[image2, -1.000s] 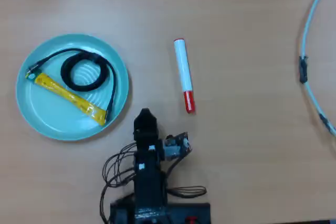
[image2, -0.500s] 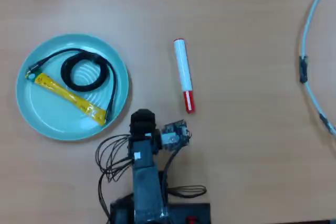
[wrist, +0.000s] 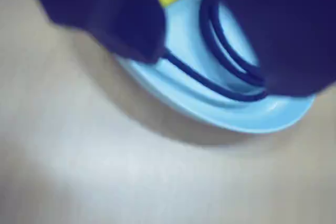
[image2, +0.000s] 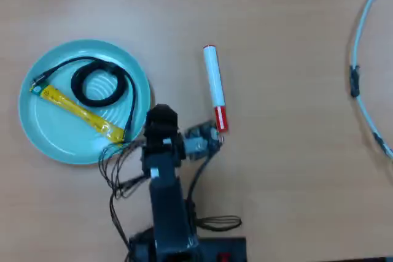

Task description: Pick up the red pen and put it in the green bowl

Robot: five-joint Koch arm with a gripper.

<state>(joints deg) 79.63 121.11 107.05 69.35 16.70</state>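
Gripper [image2: 161, 116]: dark, at the end of the black arm [image2: 167, 200], which reached up from the bottom edge of the overhead view. It stood over bare table between the green bowl and the red pen, just off the bowl's right rim. The jaws were part open (the overhead view showed one dark mass, but the wrist view showed blurred dark shapes set apart along its top edge). Nothing was seen held in it.

Red pen [image2: 214, 86]: white barrel, red cap at the lower end, small red tip at the upper end. It lay flat on the table to the right of the gripper in the overhead view, nearly upright in the frame, with the cap end near the wrist hardware, well clear of the bowl.

Green bowl [image2: 43, 136]: pale teal, shallow and round, at left in the overhead view. It held a flat yellow strip [image2: 80, 113] and a coiled black cable [image2: 98, 84]; both showed blurred in the wrist view as well.

Table [image2: 282, 164]: light wood grain. A thin pale-blue hoop [image2: 361, 104] curved along its right edge.
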